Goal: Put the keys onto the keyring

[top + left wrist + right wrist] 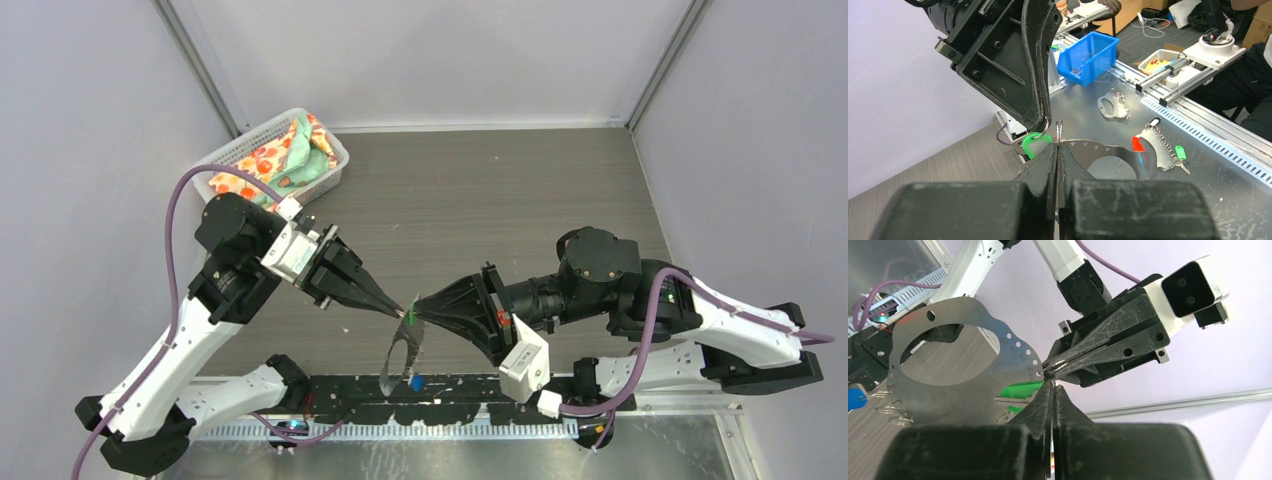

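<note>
The two arms meet tip to tip in the air above the near part of the bench [520, 200]. The left gripper [1058, 148] has its fingers pressed together on the rim of the keyring [1014, 372]. This is a thin, flat, grey metal loop with a large oval opening and a row of small holes along its edge. The keyring hangs down from that pinch, off the bench surface and tilted, with its lower end toward the arm bases.

The right gripper [1053, 388] is also closed, and its tips sit just beside the left gripper's tips. At its point is the green key [1034, 146]. In the left wrist view it seems to nip the small wire ring threaded through the green tag, though the contact is too small to see clearly. The green tag lies right against the keyring's rim, next to the row of holes.

The blue key [415, 381] dangles at the lower end of the keyring, well below both grippers. In the right wrist view it sits by small wire loops on the far edge of the metal.

A white basket [325, 150] holding patterned cloth stands at the far left corner of the bench, well apart from the arms.
</note>
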You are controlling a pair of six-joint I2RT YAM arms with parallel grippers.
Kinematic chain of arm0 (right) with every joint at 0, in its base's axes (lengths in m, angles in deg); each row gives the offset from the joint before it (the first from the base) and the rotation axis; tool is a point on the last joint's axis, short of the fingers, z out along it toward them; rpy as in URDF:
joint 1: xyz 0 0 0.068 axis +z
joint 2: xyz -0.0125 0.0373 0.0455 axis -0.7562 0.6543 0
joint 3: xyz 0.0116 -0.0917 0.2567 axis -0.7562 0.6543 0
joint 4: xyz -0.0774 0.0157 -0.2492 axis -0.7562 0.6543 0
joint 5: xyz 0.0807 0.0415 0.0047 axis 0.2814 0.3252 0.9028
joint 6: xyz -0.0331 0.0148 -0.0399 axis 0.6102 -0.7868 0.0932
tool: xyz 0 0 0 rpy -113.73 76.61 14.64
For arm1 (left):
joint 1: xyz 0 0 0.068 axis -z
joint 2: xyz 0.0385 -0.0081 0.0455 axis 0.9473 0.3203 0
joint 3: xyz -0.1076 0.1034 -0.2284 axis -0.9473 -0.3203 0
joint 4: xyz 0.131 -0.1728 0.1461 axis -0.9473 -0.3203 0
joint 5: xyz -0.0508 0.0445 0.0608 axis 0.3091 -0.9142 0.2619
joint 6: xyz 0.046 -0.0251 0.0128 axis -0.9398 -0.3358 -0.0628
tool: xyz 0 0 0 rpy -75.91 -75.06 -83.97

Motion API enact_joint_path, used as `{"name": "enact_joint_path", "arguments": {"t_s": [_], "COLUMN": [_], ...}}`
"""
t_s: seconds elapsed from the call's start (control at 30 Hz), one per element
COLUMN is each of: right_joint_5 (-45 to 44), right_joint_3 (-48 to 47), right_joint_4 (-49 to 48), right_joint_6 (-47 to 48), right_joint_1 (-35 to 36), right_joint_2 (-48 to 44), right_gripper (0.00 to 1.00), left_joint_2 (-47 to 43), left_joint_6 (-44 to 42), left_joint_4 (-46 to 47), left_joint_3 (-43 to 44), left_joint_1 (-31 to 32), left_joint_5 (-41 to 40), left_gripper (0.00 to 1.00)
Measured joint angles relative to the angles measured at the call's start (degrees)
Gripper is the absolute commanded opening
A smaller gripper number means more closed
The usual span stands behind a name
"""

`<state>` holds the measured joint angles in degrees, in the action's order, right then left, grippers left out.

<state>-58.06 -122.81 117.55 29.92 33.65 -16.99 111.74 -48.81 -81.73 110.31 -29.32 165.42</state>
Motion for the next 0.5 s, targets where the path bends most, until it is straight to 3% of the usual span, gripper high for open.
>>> {"name": "enact_joint_path", "arguments": {"t_s": [0.5], "right_joint_5": [-0.83], "right_joint_3": [0.17], "right_joint_4": [0.02], "right_joint_6": [-0.28], "right_joint_1": [0.02], "right_joint_2": [-0.24], "right_gripper": [0.01], "left_joint_2": [-0.87], "left_joint_6": [-1.57], "left_joint_4": [-0.20], "left_joint_3": [-0.20], "left_joint_1": [0.00], "left_joint_5": [-4.31], "left_gripper": [0.00]}}
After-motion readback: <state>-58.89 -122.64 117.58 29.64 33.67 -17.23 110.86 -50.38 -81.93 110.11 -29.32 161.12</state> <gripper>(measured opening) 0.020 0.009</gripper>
